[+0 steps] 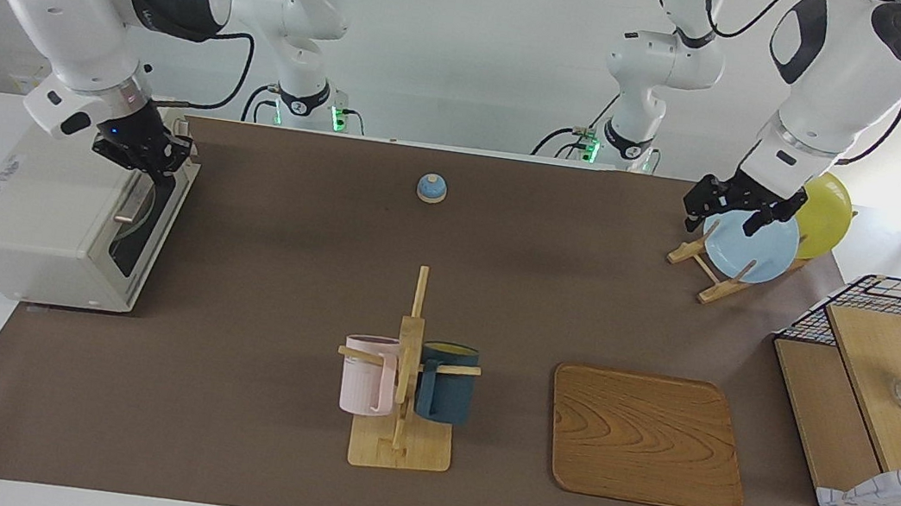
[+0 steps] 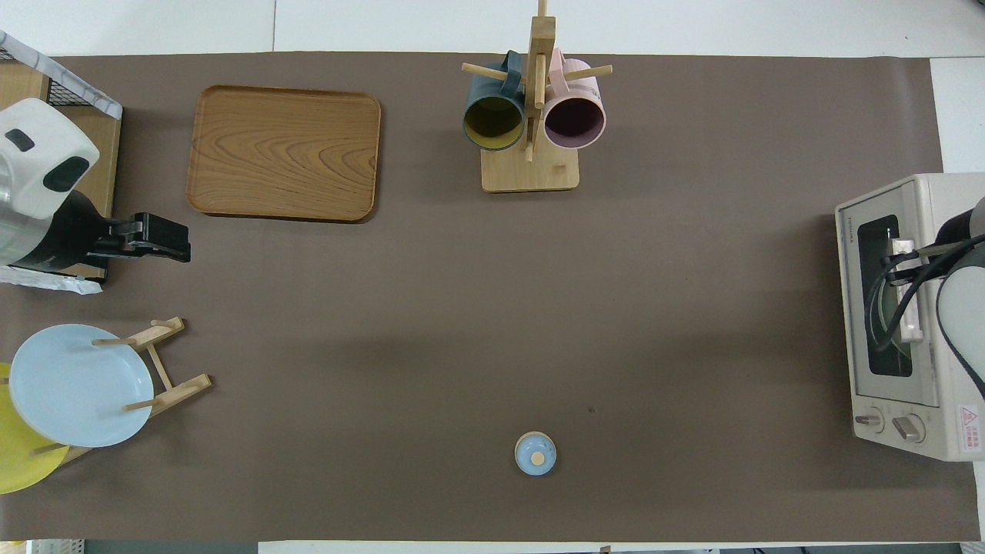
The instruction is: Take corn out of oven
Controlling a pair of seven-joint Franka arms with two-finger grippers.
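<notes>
The off-white oven stands at the right arm's end of the table, its glass door upright and closed as far as I can see. It also shows in the overhead view. The corn does not show in either view. My right gripper is low over the top edge of the door, by the metal bar handle; it also shows in the overhead view. My left gripper is open and empty, raised near the blue plate, and it waits.
A wooden rack holds the blue plate and a round yellow plate. A wooden tray and a mug stand with a pink and a dark blue mug lie farther from the robots. A small blue knob and a wire-and-wood shelf are also here.
</notes>
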